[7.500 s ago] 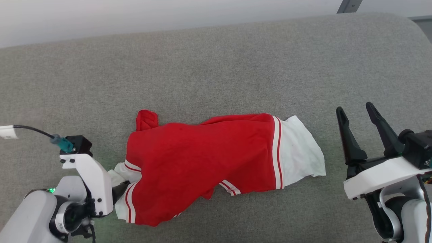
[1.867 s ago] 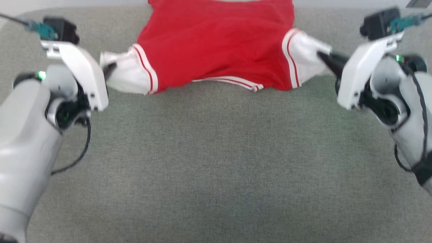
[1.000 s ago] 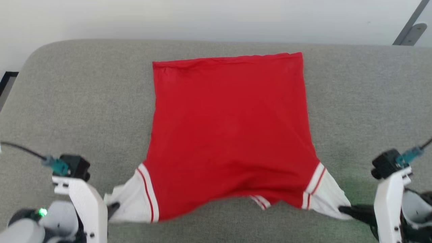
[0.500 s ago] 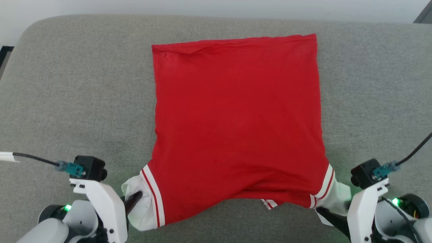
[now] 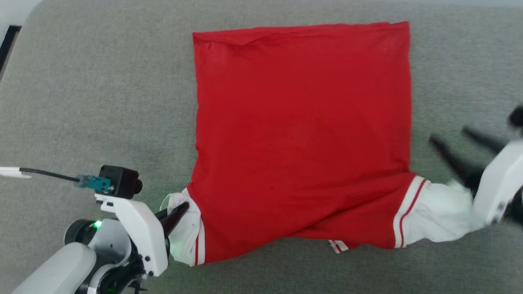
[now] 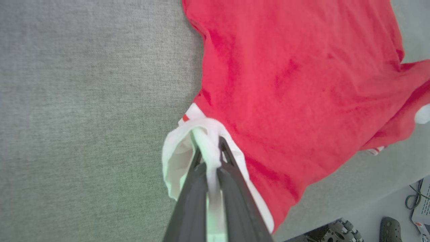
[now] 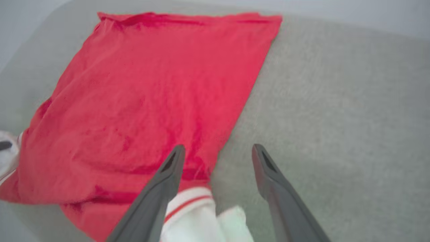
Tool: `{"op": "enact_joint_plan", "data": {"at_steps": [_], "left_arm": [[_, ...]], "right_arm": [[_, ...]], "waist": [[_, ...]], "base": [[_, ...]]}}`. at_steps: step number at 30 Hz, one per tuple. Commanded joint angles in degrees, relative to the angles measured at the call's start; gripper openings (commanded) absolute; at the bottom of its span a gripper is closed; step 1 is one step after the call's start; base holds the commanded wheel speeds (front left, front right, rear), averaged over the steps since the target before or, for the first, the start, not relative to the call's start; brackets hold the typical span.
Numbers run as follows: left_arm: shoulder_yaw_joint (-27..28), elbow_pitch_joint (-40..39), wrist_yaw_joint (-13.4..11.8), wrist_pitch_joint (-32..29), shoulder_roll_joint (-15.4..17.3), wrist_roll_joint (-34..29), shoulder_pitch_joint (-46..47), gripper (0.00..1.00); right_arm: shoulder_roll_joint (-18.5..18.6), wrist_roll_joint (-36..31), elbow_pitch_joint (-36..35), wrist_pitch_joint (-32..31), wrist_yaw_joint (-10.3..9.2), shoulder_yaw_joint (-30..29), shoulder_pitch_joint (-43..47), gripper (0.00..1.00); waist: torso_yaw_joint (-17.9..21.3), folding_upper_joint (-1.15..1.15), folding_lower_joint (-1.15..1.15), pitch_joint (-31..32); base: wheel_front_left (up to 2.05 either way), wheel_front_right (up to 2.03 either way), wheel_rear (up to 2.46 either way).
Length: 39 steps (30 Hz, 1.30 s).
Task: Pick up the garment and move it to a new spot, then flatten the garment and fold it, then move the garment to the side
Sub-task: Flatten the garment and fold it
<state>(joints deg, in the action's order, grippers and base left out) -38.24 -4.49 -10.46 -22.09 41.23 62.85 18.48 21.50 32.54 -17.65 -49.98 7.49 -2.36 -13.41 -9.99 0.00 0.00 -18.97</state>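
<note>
You've got the garment (image 5: pixel 302 134) spread mostly flat on a grey woven padded surface (image 5: pixel 102 102). The red body lies square, with the straight edge at the far side and the white sleeves toward the robot. The left gripper (image 5: pixel 177 212) is clamped on the white left sleeve (image 6: pixel 181 151), cloth pinched between both fingers. The right gripper (image 5: pixel 461 149) is blurred, its fingers spread wide with nothing in them. The white right sleeve (image 5: pixel 437 212) lies on the surface below its finger bases. The surface has rounded corners, with a pale wall (image 7: pixel 336 10) past its far edge. In the left wrist view, off the near edge, there's pale floor (image 6: pixel 369 208) with a ribbed wheel (image 6: pixel 336 228), a dark shoe-shaped object (image 6: pixel 389 228) and a looped cable (image 6: pixel 411 201).
</note>
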Motion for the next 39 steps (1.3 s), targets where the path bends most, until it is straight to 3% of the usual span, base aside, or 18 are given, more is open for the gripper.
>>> {"op": "enact_joint_plan", "data": {"at_steps": [1, 6, 15, 21, 28, 34, 37, 38, 39], "left_arm": [[-0.1, 0.2, 0.5, 0.4, -0.3, -0.9, 0.8, 0.0], [-0.9, 1.2, 1.9, 0.6, -2.0, -1.7, 3.0, 0.0], [-3.2, 3.4, 4.7, 0.2, -5.6, -2.9, 7.0, 0.0], [-4.5, 4.8, 6.2, 0.2, -8.0, -3.7, 9.1, 0.0], [-5.7, 6.9, 8.0, 0.4, -10.3, -3.7, 10.8, 0.0], [-6.3, 8.5, 9.3, 0.6, -11.9, -3.5, 11.9, 0.0], [-6.3, 8.9, 9.5, 0.8, -12.3, -3.3, 12.1, 0.0], [-6.3, 9.1, 9.7, 1.0, -12.3, -3.2, 12.1, 0.0], [-6.1, 9.4, 9.8, 1.0, -12.4, -3.2, 12.1, 0.0]], "right_arm": [[-0.9, -0.8, 0.6, 0.1, 0.01, -0.8, -2.2, 1.0], [-3.3, -5.9, 8.5, 1.6, 0.01, -1.7, -13.9, 1.0], [-1.4, -12.2, 33.9, 4.3, 0.01, -0.4, -32.5, 1.0], [-0.3, -17.7, 49.6, 4.5, 0.01, -2.8, -41.0, 1.0], [0.9, -24.3, 63.5, 1.5, 0.01, -8.3, -46.1, 1.0], [0.0, -26.6, 73.0, -1.0, 0.0, -12.6, -44.3, 1.0], [-0.8, -27.2, 75.4, -2.4, 0.0, -11.9, -43.4, 1.0], [-0.9, -27.2, 75.7, -2.1, 0.01, -11.0, -43.2, 0.07], [-0.6, -27.0, 75.6, -1.2, 0.01, -10.7, -43.5, 0.0]], "waist": [[-0.9, 0.0, 0.0, -0.8], [-2.9, 0.0, 0.0, -2.2], [-8.2, 0.0, 0.0, -3.8], [-11.9, 0.0, 0.0, -5.1], [-15.5, 0.0, 0.0, -6.8], [-17.5, 0.0, 0.0, -8.0], [-17.7, 0.0, 0.0, -8.1], [-17.7, 0.0, 0.0, -8.2], [-17.5, 0.0, 0.0, -8.3]], "base": [[0.0, 0.0, 0.0], [0.0, 0.0, 0.0], [0.0, 0.0, 0.0], [0.0, 0.0, 0.0], [0.0, 0.0, 0.0], [0.0, 0.0, 0.0], [0.0, 0.0, 0.0], [0.0, 0.0, 0.0], [0.0, 0.0, 0.0]]}}
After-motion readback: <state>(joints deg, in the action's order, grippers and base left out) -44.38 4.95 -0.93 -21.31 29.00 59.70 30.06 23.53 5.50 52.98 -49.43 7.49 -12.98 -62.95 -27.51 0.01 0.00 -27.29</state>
